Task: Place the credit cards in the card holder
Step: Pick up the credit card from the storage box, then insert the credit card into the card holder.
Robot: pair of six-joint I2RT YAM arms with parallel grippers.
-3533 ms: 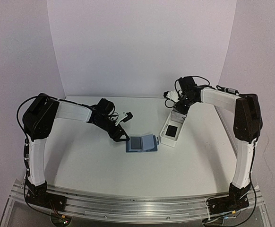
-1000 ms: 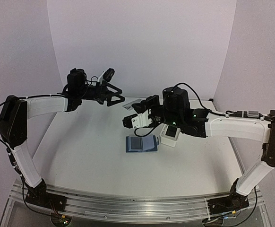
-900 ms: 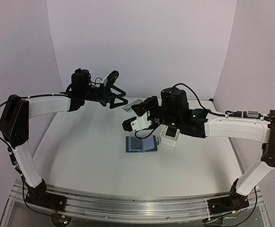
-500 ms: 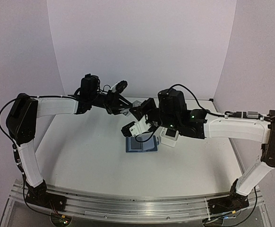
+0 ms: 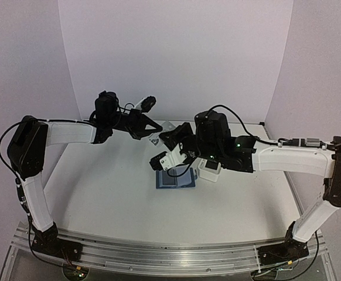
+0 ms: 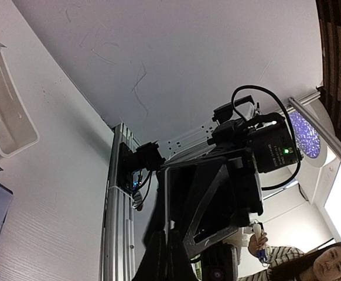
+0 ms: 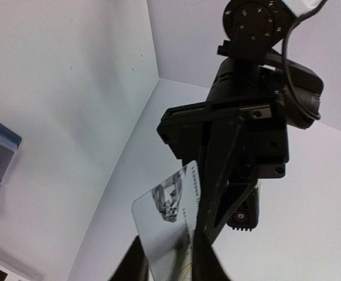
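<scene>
Right wrist view: the right claw (image 7: 167, 268) is letting go of the pale card's near end, and the card tilts up in mid-air. Crowding in opposite is the left claw (image 7: 214, 225), one finger overlapping the card's right edge. That claw is clamped shut.

From the top view, both claws meet above the middle of the counter (image 5: 94, 193), toward its far edge. Below them the card holder (image 5: 175, 177) lies open and flat, mid-counter. Just beside it on the right sits the white tray (image 5: 208, 173), largely hidden under the right arm. A dark patch inside the tray is too small to identify.

The left wrist view catches the tray's cut-off end and part of the card holder. Broad white counter stretches from the holder to the left and near edges.
</scene>
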